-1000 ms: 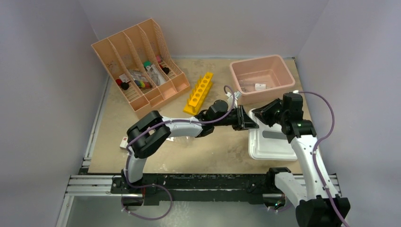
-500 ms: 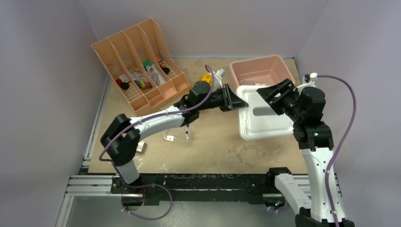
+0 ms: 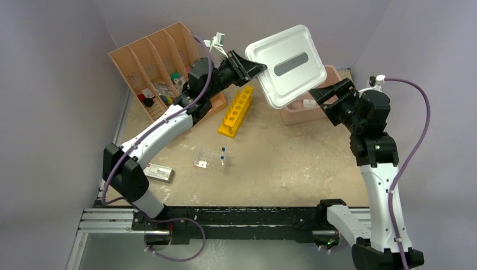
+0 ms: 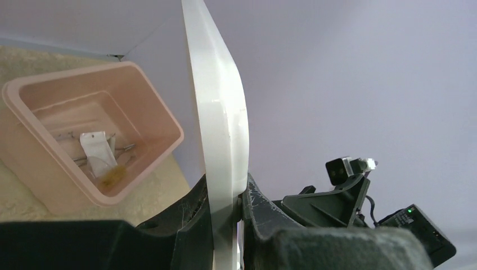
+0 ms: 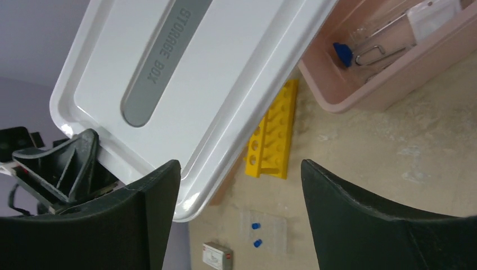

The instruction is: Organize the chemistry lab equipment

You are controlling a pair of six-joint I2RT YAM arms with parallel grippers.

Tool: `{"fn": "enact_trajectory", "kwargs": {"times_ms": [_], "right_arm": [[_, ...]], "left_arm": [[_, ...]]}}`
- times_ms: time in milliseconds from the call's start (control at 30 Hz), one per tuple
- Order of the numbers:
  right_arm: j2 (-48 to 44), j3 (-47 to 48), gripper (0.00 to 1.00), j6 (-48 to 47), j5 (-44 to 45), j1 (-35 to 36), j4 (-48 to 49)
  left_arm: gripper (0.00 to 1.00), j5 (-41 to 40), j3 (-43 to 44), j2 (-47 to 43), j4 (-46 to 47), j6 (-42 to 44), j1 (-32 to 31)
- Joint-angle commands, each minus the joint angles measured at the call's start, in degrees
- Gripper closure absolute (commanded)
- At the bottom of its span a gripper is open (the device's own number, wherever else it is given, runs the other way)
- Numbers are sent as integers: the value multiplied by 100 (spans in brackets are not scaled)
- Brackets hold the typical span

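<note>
Left pincer [image 4: 228, 209] is clamped on the edge of the big white rectangular plastic lid [image 3: 287, 64], holding it tilted in the air off the pink plastic tub [image 4: 50, 174]. My guess is that's to cover the open tub, and the right pincer [image 3: 332, 94] hangs spread wide beside the lid, gripping nothing. Counts: one peach four-slot desk organizer [image 3: 135, 62], one tub holding a white packet [image 4: 97, 147], one yellow tube rack [image 3: 236, 111], and one clear sleeve [image 3: 207, 159] with two blue-tipped pipettes [image 3: 223, 150] lying mid-bench [image 3: 292, 169].
</note>
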Motion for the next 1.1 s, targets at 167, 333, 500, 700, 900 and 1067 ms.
{"fn": "enact_trajectory", "kwargs": {"times_ms": [167, 333, 500, 700, 900, 1067], "right_arm": [[1096, 150, 23, 1232, -203, 0, 2183], [1740, 303, 38, 1841, -220, -37, 2844], [2201, 126, 37, 2225, -553, -90, 4187], [2859, 48, 51, 2766, -1535, -99, 6620], [3068, -117, 78, 3132, -1885, -100, 7113], [2942, -155, 93, 3023, -1815, -121, 7066]], "left_arm": [[100, 476, 639, 783, 1954, -2120, 631], [100, 558, 888, 1044, 2380, -2645, 747], [100, 601, 876, 1115, 2786, -3215, 881], [100, 469, 508, 993, 3133, -4025, 1062], [100, 459, 521, 908, 2968, -3932, 1149], [63, 488, 525, 911, 2599, -3591, 1168]]}}
